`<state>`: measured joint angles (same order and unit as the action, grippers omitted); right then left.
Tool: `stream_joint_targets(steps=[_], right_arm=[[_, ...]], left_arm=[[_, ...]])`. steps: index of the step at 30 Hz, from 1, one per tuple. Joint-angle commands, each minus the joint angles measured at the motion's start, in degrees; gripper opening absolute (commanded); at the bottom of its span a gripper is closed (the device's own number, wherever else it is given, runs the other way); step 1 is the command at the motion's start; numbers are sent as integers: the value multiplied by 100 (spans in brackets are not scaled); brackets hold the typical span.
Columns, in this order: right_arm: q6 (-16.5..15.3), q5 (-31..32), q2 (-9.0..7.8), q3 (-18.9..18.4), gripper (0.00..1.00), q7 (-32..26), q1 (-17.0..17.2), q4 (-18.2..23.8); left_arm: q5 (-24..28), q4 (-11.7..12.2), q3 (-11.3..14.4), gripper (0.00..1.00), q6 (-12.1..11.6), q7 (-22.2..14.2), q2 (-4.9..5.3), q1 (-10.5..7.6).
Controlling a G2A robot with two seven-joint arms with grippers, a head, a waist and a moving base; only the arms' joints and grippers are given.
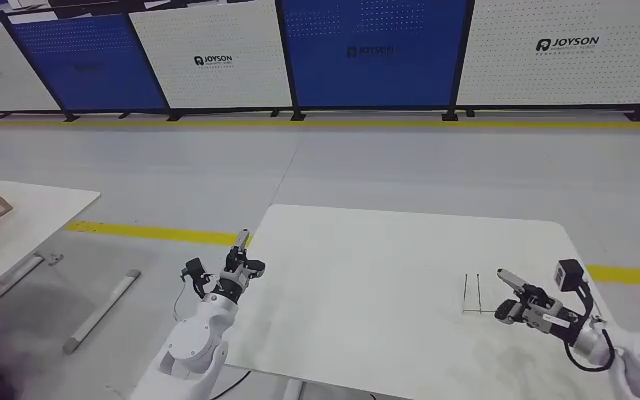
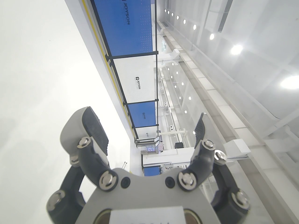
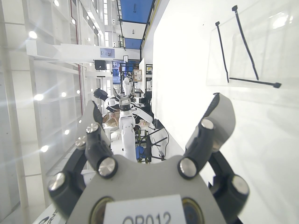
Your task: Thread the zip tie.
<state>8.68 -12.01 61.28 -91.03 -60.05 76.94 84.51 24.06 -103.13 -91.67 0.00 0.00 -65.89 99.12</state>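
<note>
**Both claws open, zip ties lying untouched**

Right claw (image 3: 155,101) looms closest in its own wrist view, jaws spread wide with nothing between them. Just beyond it lie the zip ties (image 3: 246,45), three black ones, flat on a clear sheet (image 3: 271,54) on the white desk (image 3: 186,47). Two run nearly side by side, with their heads toward the panelled wall. The crossing tie (image 3: 252,82) lies along their tail ends, its head on the claw's side. No finger touches any of them.

From above, the zip ties (image 1: 479,292) sit in the lower right of the frame, near the right edge of the desk (image 1: 380,300). The right claw (image 1: 505,295) is just to their right, pointing left toward them.

Well apart, in the lower left of the frame, the left claw (image 1: 240,243) stands at the desk's left edge, pointing toward the wall. Its wrist view shows the left claw (image 2: 144,114) with jaws well apart and empty.

Beyond the desk, a yellow line (image 1: 150,232) crosses the grey floor. Blue and white wall panels (image 1: 370,50) fill the top of the frame.
</note>
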Motion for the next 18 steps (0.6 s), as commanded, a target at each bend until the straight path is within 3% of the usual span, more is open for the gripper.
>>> stream_joint_targets(steps=[1,8,10,16,18], right_arm=[[-120,48,-42,-48,100,-479,-210,-211],[-603,628,-221,-112,100,-1624,-860,-666],[-750,695,-258,-63,100,-1920,-1139,-1047],[-960,1582,-318,696,100,-1959,-1683,-1537],[-960,1582,-318,696,100,-1959,-1683,-1537]], left_arm=[[0,0,0,100,0,0,0,0],[0,0,0,100,0,0,0,0],[0,0,0,100,0,0,0,0],[0,0,0,100,0,0,0,0],[0,0,0,100,0,0,0,0]])
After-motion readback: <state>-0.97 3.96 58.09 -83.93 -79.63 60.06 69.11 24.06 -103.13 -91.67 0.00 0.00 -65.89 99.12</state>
